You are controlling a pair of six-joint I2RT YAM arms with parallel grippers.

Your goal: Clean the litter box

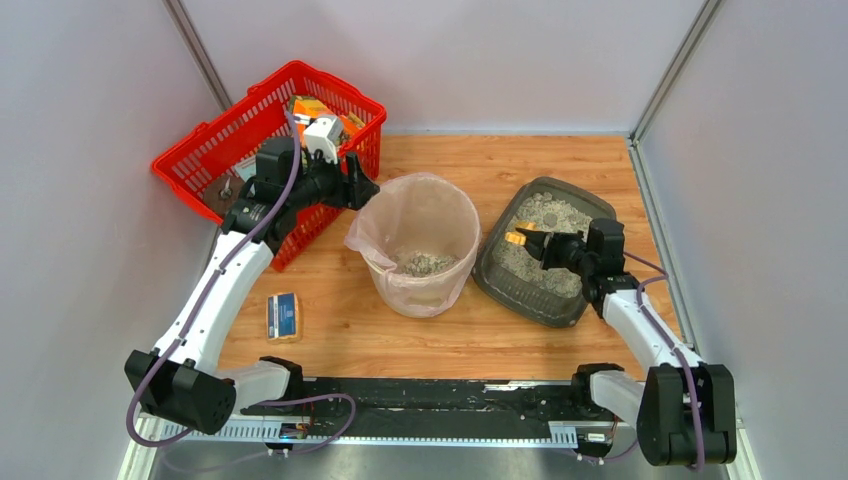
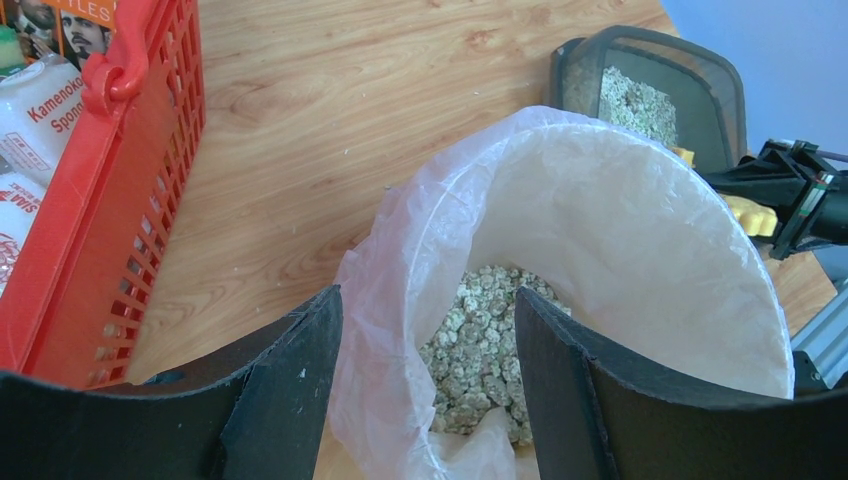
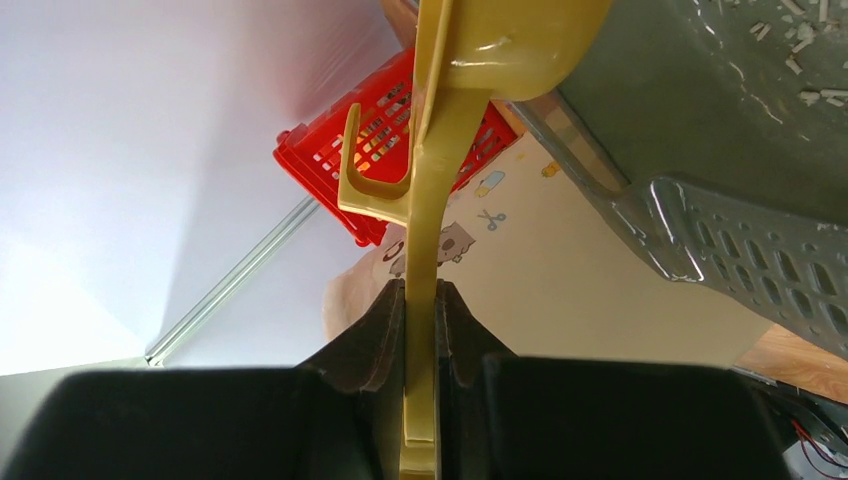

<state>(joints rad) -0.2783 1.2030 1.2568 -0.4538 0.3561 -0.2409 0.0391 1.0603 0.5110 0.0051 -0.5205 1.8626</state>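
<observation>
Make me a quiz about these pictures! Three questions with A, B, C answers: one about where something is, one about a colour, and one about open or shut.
1. Where is the round bin?
A on a shelf
B between the red basket and the litter box
C on a chair

2. What colour is the scoop in the right tool?
A yellow
B blue
C green

3. How is the left tool?
A shut on a spoon
B shut on a cup
C open

Answers:
1 B: the top view shows the bin standing between them.
2 A: the right wrist view shows a yellow handle pinched.
3 C: its fingers stand wide apart at the bin's rim.
</observation>
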